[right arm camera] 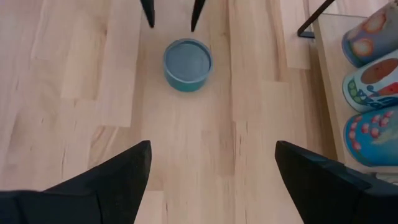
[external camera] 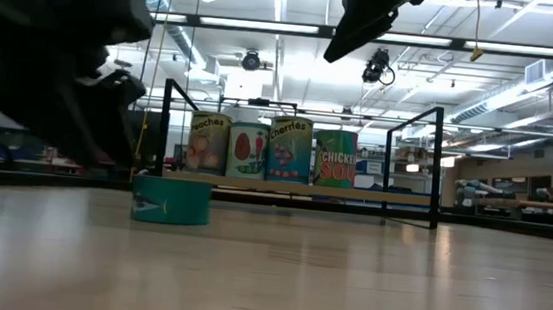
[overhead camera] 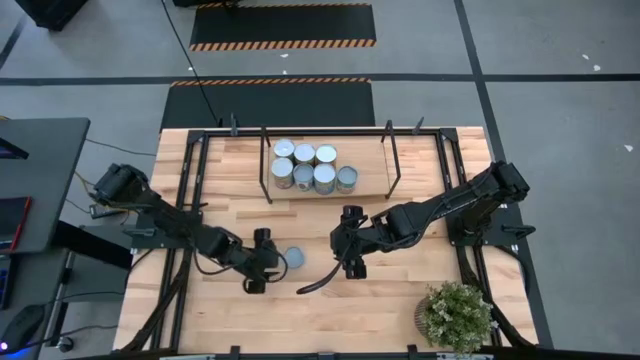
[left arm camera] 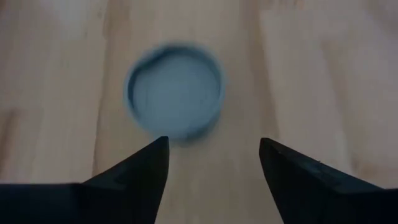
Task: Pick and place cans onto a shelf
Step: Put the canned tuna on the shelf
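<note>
Labels on shelved cans [external camera: 269, 147] (low and right wrist views), left pincer [left arm camera: 213, 163] wide, apart from teal can [left arm camera: 175, 92].

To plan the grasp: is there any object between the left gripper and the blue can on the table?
No. The left gripper is open just beside the blue can, with only bare table between them. Seven cans stand farther away on the shelf.

A potted plant [overhead camera: 457, 315] stands at a corner of the wooden tabletop [overhead camera: 390, 295]; black floor mats [overhead camera: 282, 26] with striped edges lie beyond.
</note>
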Robot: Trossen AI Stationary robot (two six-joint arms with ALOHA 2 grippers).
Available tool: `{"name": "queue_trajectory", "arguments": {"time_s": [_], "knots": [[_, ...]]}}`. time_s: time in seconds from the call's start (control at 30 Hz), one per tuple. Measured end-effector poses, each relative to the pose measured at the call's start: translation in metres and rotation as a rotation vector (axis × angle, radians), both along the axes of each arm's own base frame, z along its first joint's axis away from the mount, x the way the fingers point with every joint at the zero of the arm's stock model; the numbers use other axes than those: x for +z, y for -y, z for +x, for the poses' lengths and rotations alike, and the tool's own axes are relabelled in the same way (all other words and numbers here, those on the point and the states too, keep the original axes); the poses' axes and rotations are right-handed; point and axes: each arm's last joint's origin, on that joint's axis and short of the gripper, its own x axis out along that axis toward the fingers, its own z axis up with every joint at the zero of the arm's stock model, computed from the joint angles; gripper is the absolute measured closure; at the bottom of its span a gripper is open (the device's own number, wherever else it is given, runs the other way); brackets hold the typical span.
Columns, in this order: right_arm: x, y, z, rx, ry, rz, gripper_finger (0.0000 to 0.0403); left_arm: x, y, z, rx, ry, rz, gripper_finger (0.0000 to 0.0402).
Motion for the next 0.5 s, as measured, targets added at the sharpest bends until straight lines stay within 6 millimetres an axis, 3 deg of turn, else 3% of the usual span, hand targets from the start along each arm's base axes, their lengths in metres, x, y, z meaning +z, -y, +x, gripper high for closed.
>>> {"name": "queue_trajectory", "arguments": {"time_s": [0.2, 0.37, 0.5], "knots": [[0.000, -0.003, -0.001, -0.009, -0.001, 0.015, 0.0053, -0.015, -0.006, -0.008, 0.089, -0.149, 0.058, 0.0172], [0.000, -0.007, -0.002, -0.007, 0.015, 0.009, 0.0053, -0.023, -0.002, 0.009, 0.208, 0.021, 0.074, 0.0206], [0.000, -0.006, -0.001, -0.004, 0.016, -0.008, 0.0053, -0.030, 0.002, 0.038, 0.166, 0.197, 0.054, 0.0235]]}}
